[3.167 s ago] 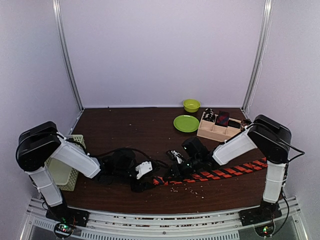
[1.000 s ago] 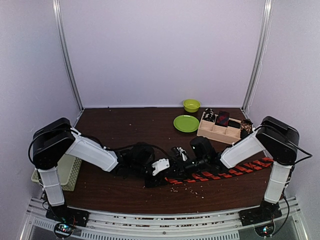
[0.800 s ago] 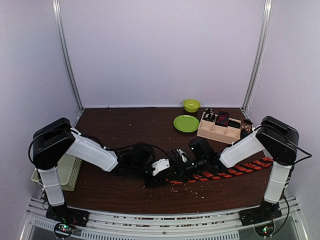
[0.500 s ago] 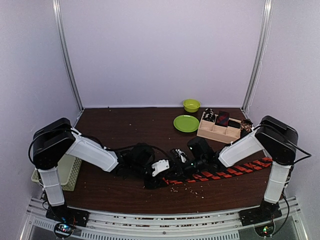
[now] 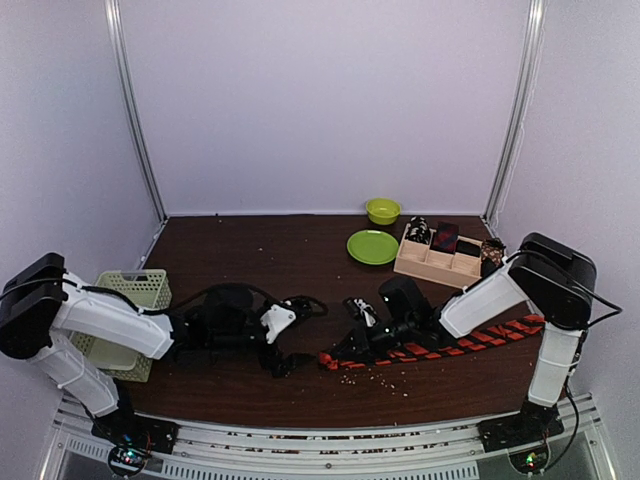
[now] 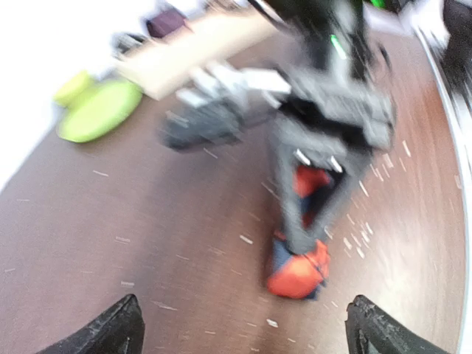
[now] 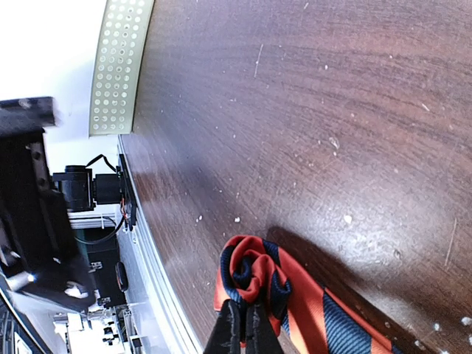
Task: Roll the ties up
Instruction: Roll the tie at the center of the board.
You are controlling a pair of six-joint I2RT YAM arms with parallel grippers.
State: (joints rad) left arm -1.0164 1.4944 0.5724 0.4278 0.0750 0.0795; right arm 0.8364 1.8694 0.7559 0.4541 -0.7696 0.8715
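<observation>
Tie (image 7: 259, 274), rolled end clamped in right pincer (image 7: 243, 323), left pincer (image 6: 243, 332) apart

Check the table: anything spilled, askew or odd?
Pale crumbs are scattered over the dark table near its front edge, around the orange-red striped tie. The tie has only a small rolled end; the rest trails flat toward the table's right edge. Nothing looks damaged.
</observation>
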